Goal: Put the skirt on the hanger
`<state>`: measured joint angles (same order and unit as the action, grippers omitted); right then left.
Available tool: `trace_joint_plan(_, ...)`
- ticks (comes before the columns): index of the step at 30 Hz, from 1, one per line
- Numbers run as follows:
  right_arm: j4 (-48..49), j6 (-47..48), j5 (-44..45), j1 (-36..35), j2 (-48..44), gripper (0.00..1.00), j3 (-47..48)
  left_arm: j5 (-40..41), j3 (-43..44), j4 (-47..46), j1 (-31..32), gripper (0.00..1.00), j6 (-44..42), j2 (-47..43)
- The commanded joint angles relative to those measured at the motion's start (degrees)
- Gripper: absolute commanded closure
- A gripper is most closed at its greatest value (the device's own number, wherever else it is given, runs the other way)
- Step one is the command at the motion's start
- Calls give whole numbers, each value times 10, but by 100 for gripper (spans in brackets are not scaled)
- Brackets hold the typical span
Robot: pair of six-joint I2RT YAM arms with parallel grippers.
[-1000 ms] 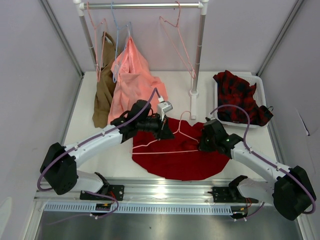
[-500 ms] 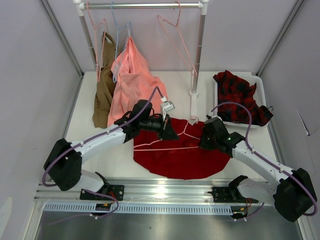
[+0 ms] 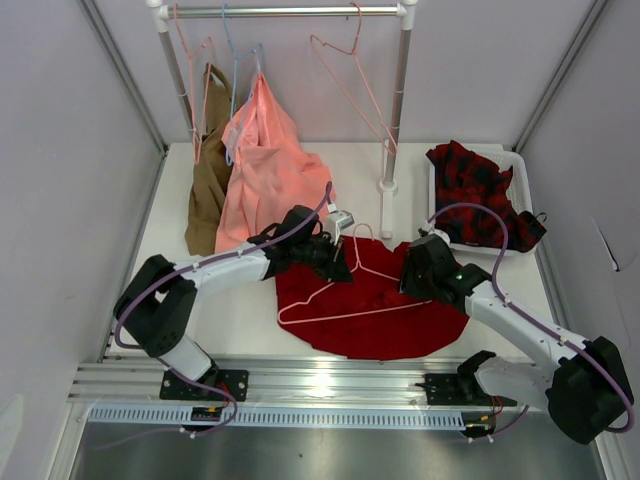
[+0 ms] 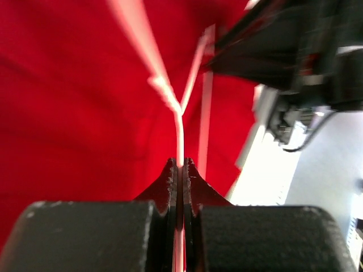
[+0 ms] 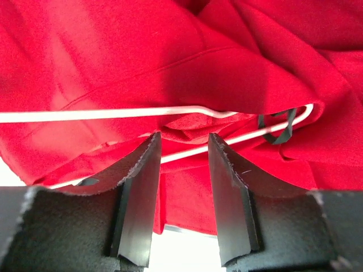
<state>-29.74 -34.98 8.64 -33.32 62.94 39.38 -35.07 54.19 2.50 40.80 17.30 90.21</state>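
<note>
Only part of the hanger (image 3: 360, 311) shows from above: its right corner is lost under the right gripper (image 3: 408, 285), and in the right wrist view a fold of the skirt (image 5: 170, 62) covers the wire near that corner. The left wrist view is blurred beyond the fingertips. The skirt lies spread on the table (image 3: 240, 320) at near centre. The hanger is held up over it, hook pointing far toward the rail (image 3: 290, 11), long bar running left to right with its left end nearer. The left gripper (image 4: 180, 167) is clenched on the wire at the hanger's neck. The right gripper's fingers stand apart, released, the wire crossing the gap between them.
</note>
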Motion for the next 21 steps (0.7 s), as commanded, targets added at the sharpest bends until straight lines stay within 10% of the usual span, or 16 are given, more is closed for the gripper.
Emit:
trace_joint_plan(1, -22, -15, 52, 30, -12, 56, 22, 47, 25, 33, 0, 100, -29, 15)
trace_joint_plan(21, 12, 13, 75, 129, 46, 57, 9, 94, 44, 49, 25, 100, -62, 17)
